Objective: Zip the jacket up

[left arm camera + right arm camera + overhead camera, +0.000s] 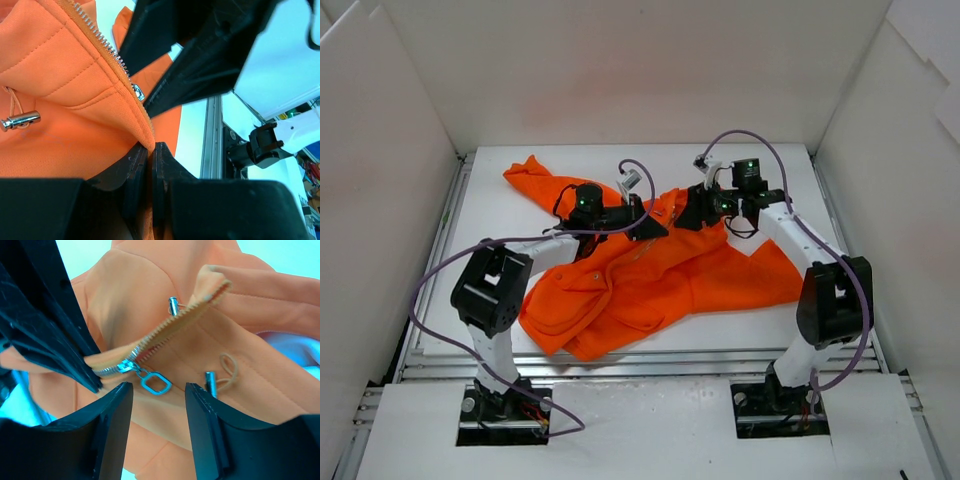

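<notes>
The orange jacket (650,280) lies spread on the white table. My left gripper (646,222) is shut on the jacket's front edge (145,131), just below the silver zipper slider (137,92) and zipper teeth (97,36). My right gripper (695,212) faces it from the right, open. In the right wrist view its fingertips (125,392) flank the zipper's square pull ring (156,383) without touching it; the slider (124,366) sits just above, beside the left gripper's black fingers (55,335). The zipper is open above the slider (185,320).
Silver cord toggles hang on the jacket (172,305), (209,382), (20,120). White walls (390,230) enclose the table on three sides. A metal rail (212,135) runs along the table's edge. A sleeve (530,175) reaches to the far left.
</notes>
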`<act>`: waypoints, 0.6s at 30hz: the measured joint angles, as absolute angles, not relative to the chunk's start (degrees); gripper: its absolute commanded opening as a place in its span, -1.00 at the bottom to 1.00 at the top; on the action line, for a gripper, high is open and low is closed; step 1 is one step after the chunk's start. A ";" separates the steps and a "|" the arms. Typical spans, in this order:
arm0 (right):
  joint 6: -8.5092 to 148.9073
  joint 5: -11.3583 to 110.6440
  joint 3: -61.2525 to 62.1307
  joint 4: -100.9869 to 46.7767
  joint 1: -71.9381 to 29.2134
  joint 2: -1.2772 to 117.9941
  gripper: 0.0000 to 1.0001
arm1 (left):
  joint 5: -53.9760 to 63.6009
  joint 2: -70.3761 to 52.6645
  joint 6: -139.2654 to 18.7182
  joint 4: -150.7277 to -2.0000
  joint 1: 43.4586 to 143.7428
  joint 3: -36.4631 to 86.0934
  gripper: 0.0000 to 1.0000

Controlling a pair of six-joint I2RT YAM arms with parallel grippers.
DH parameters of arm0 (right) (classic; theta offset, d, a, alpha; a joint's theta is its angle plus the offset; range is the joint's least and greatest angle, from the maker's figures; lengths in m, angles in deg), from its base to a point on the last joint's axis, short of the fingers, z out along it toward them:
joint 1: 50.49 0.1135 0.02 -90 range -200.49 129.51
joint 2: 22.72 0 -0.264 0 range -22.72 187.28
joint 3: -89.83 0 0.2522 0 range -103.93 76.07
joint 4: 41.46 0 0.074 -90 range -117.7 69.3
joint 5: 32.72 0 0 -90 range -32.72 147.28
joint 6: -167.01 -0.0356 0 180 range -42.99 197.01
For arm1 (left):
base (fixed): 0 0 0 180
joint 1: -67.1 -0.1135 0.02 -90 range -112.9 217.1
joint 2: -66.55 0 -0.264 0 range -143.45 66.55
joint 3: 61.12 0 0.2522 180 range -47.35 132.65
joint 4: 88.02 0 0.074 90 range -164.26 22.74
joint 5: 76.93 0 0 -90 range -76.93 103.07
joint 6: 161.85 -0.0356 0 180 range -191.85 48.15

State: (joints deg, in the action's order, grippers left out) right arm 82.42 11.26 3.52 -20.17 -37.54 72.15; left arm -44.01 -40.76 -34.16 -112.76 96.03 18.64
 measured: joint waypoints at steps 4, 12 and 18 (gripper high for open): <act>84.83 5.19 3.48 -20.08 -40.18 73.09 0.00 | -45.14 -40.23 -34.16 -112.74 95.99 18.62 -1.00; 88.15 -3.05 1.11 -19.12 -40.80 75.80 0.05 | -46.50 -39.62 -34.14 -112.76 95.88 18.62 -1.00; 90.97 -4.89 -1.31 -15.89 -39.86 77.79 0.04 | -47.31 -39.62 -33.72 -113.11 95.88 18.62 -1.00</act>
